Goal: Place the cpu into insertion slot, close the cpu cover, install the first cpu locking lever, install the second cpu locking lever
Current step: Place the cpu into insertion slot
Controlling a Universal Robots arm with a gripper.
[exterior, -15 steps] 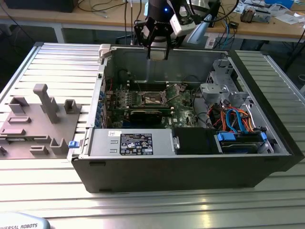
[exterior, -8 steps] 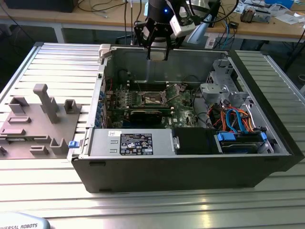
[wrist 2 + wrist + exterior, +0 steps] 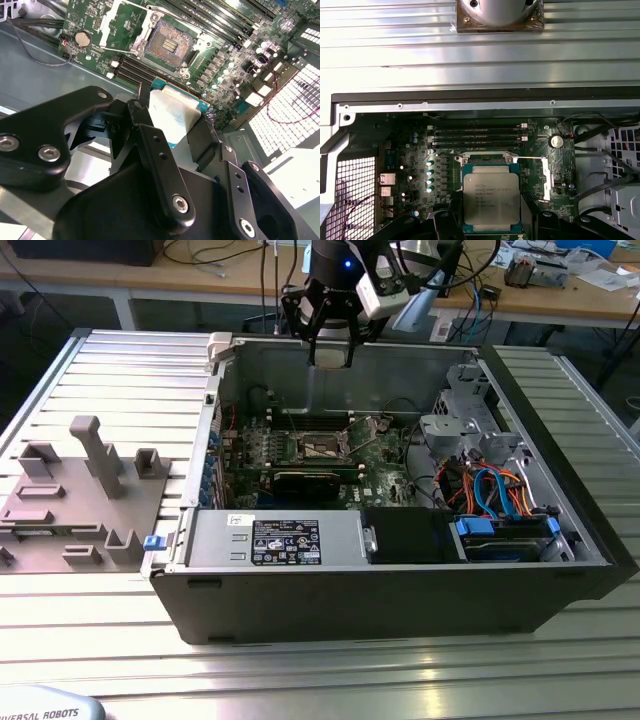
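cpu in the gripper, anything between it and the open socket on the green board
Nothing visible does. The black gripper holds the silvery-grey square cpu above the dark square insertion slot, its thin silvery metal cpu cover swung aside.

Silvery-grey cpu (image 3: 491, 197) with a green edge. Black hand (image 3: 331, 348). Green motherboard (image 3: 127, 22); dark slot (image 3: 167, 45), silvery rim. The case (image 3: 380, 605) is black outside, grey inside. Blue and orange cables (image 3: 490, 490). Silver desk (image 3: 120, 370), ribbed in long parallel stripes.
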